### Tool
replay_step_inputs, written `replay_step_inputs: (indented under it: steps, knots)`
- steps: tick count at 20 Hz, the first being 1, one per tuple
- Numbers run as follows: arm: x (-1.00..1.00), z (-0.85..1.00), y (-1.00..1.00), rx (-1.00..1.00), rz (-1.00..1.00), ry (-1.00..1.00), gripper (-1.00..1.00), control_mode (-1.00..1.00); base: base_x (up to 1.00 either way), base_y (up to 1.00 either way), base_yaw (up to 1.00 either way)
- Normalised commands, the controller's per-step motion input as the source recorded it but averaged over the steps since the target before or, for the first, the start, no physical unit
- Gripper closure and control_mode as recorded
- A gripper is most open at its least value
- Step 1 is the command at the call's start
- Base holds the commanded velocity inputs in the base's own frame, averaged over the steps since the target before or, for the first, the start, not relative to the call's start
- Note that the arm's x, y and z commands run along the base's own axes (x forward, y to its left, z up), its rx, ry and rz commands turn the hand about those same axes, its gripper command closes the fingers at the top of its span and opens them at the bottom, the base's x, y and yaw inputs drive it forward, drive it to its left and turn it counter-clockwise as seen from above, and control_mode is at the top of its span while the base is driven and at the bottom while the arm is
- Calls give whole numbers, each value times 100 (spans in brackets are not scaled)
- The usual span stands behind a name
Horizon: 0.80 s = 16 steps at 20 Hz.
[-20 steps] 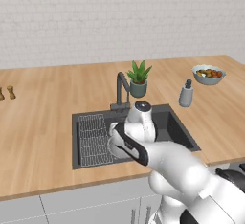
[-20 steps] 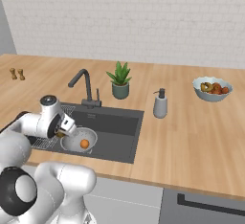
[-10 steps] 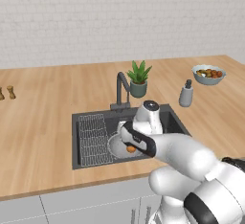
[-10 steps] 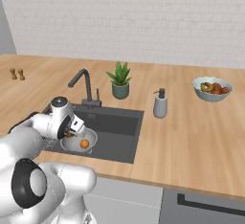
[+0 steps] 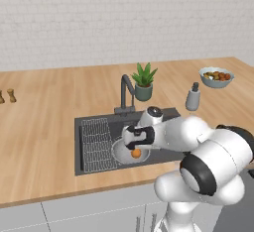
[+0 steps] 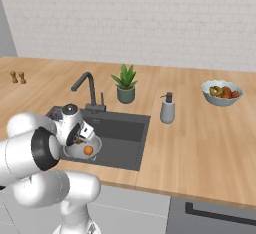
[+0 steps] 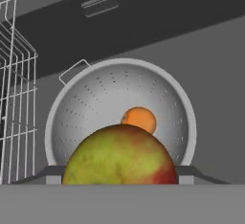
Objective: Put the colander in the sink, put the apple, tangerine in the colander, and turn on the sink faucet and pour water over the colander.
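The pale perforated colander [image 7: 95, 103] sits on the floor of the dark sink [image 7: 201, 55], and the orange tangerine [image 7: 139, 118] lies inside it. My gripper [image 7: 119, 175] hangs just above the colander's near rim, shut on the yellow-green, red-blushed apple [image 7: 119, 156], which fills the gap between the fingertips. From the base views, my gripper [image 5: 135, 138] [image 6: 80, 137] hovers over the colander [image 5: 121, 152] [image 6: 75, 151] and the tangerine [image 5: 136, 152] [image 6: 88, 150]. The dark gooseneck sink faucet [image 5: 125, 89] [image 6: 85, 83] stands behind the basin.
A wire grid rack [image 5: 95, 142] [image 7: 16, 98] fills the sink's left part. A potted plant [image 5: 143, 82], a grey soap dispenser [image 5: 193, 97] and a blue-grey fruit bowl [image 5: 216, 76] stand on the wooden counter behind and right. Two small shakers [image 5: 7, 96] sit far left.
My hand has shifted a little to the right over the colander, still holding the apple, and the arm has swung round. The tangerine has stayed in the colander.
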Motion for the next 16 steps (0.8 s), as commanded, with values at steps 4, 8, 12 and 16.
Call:
replay_step_inputs:
  steps: [4, 8, 12, 16]
  knots:
    - [35, -28, -5, 0, 0, 3, 100, -100, 0, 0, 0]
    - [18, -32, -1, 0, 0, 4, 100, -100, 0, 0, 0]
    - [1, -24, 0, 0, 0, 4, 100, -100, 0, 0, 0]
    - [1, -21, 0, 0, 0, 1, 100, -100, 0, 0, 0]
